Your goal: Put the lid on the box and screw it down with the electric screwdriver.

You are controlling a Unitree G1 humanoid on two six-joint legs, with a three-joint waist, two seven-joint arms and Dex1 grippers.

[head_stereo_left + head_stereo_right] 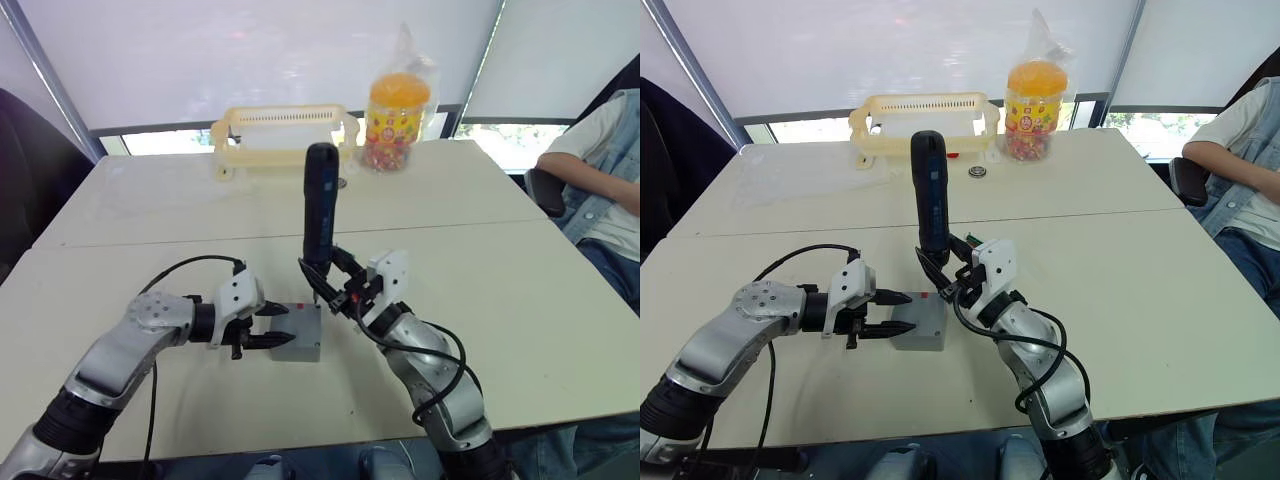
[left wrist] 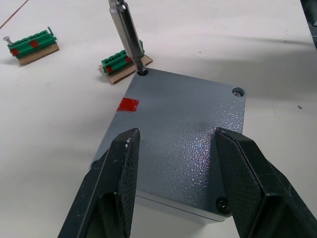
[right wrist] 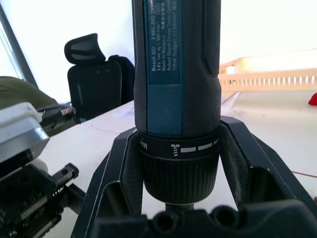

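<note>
Right gripper [image 1: 335,285] is clamped around the screwdriver [image 1: 320,205], standing upright, bit in a corner hole of the lid [image 2: 183,124]. Left gripper [image 2: 176,163] sits part open over the lid.

Pale tabletop [image 1: 1120,290] with a seam across its middle

At upper centre stand a yellow slotted basket [image 1: 925,118] and an orange-lidded jar [image 1: 1033,105], a small round disc [image 1: 978,171] just below them; the grey box [image 1: 920,322] sits lower centre, two green blocks [image 2: 30,43] nearby.

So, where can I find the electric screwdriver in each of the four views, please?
Left eye: electric screwdriver upright at centre, above the box.
Right eye: upright, slightly left of centre.
Left wrist: its metal bit in the lid's corner hole.
Right wrist: its body, close up.
Shared landmark: yellow basket.
</note>
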